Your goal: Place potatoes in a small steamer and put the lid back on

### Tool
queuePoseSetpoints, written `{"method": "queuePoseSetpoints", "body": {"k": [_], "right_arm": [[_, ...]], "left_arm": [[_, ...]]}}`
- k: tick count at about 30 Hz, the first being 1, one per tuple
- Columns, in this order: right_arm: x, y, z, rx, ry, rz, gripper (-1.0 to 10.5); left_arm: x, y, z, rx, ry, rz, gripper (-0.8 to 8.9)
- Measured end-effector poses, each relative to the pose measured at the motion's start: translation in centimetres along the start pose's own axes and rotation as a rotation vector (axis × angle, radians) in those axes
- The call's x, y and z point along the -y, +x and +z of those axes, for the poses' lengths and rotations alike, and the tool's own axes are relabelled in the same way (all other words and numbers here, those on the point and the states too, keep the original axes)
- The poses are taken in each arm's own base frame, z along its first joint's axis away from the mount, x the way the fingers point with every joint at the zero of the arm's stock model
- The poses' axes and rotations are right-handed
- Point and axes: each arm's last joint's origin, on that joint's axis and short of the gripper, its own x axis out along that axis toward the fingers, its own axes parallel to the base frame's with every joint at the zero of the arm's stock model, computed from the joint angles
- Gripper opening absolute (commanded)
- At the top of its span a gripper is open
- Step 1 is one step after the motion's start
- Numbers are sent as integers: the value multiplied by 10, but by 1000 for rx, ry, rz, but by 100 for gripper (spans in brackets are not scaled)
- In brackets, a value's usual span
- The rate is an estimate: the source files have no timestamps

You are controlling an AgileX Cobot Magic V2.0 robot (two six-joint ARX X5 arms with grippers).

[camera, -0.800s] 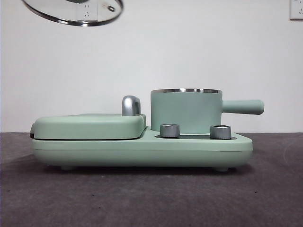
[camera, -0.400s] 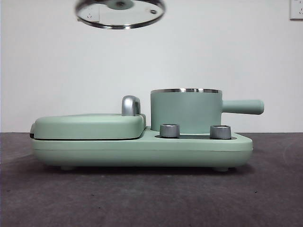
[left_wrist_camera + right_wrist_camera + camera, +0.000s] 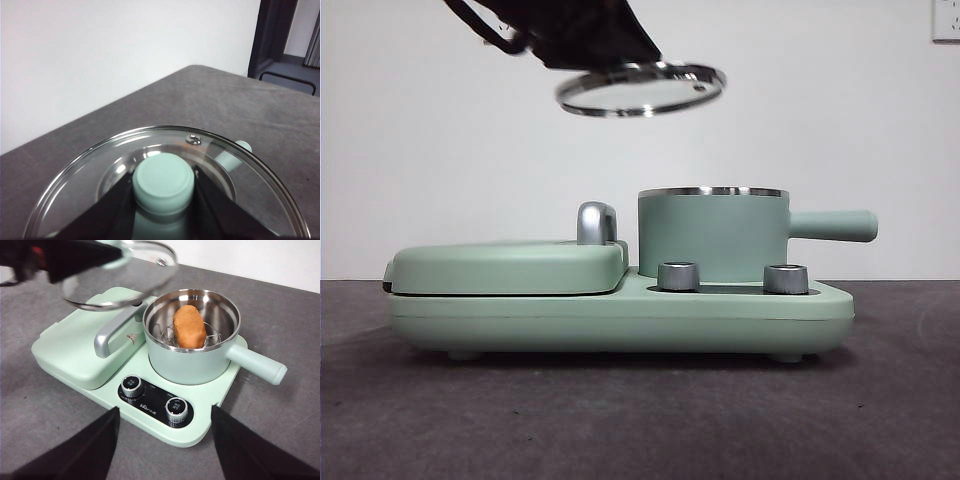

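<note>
**Glass lid in the air, pot waiting open below**

Glass and steel, the lid (image 3: 641,89) hangs above the appliance, carried by the left gripper (image 3: 163,185), whose two black jaws are clamped on either side of the mint-green knob (image 3: 163,181). In the front view it sits high and off to the griddle side of the small steamer (image 3: 712,235), slightly tilted, well clear of the steel rim.

The potato (image 3: 189,326) already lies inside the steamer on a wire rack, its top near rim level as far as the right wrist view shows. So the loading looks done, and the step in hand is seating the lid.

To do it well:

- Carry the lid sideways until its centre stands over the centre of the pot, before any descent.
- Level it, so the rim meets the pot all round at once and does not catch one edge.
- Lower slowly; the potato may stand high enough to touch the glass, so watch for the lid rocking.
- Let go of the knob only once the lid rests flat.

The right gripper (image 3: 165,440) waits back over the worktop (image 3: 280,430) in front of the control dials (image 3: 176,410), jaws spread wide and empty. The straight handle (image 3: 832,225) points away from the griddle cover (image 3: 505,265), clear of the lid's path.
</note>
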Motion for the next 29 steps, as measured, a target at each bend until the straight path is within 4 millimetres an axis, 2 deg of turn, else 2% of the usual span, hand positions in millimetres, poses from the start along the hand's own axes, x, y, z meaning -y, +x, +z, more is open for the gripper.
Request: {"method": "queuePoseSetpoints", "body": {"k": [9,13,22,29], "right_arm": [[0,0,0,-1,0,0,280],[0,0,0,-1,0,0,280],[0,0,0,-3,1,0,280],[0,0,-2,-16,2,-1,280]], "left_arm": [[-8,46,8,20,6,-7,9],[-12,63,3,7,3,-7,9],[-14,85,-9,-21,-4,-24,9],[-9,98,-23,-55,-10,-60,9]]}}
